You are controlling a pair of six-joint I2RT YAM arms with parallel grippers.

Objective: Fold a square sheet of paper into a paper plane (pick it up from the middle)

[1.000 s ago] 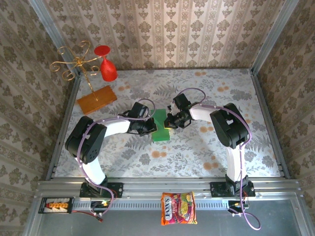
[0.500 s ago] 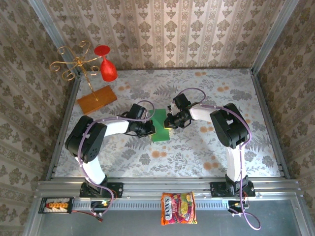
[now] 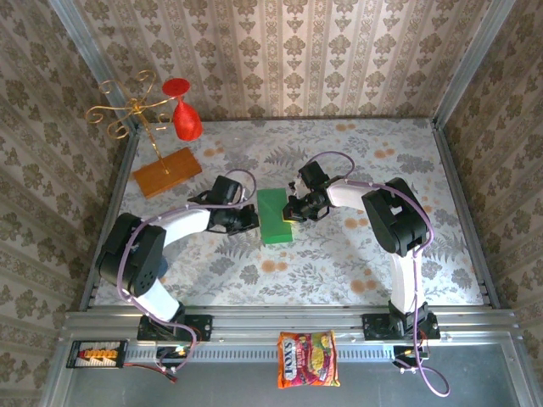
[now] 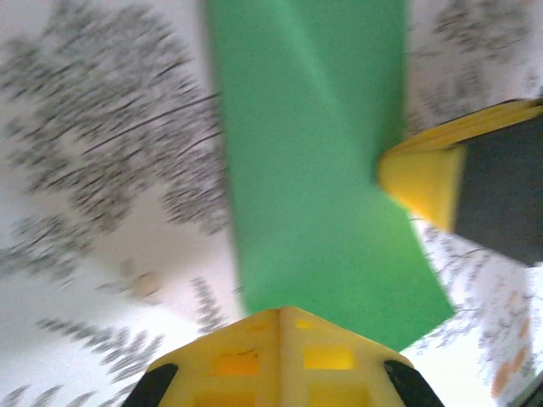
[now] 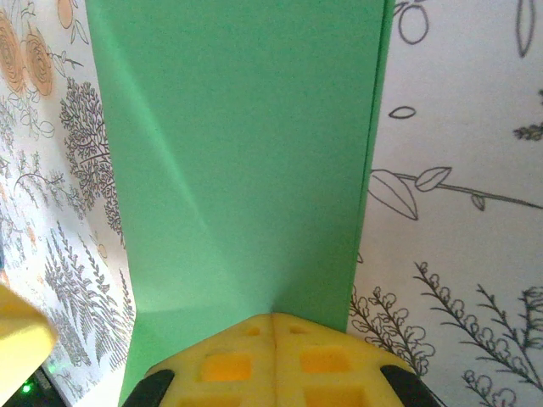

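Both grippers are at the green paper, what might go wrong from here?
The left gripper and right gripper are both shut at the folded green paper; a sideways nudge could slide it and skew the crease. They sit close across the narrow sheet, so they might collide.

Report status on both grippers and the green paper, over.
Left gripper shut, at left edge of the folded green paper. Right gripper shut, tips on its right edge. Paper flat on the table, not yet a plane. Nothing in the way.
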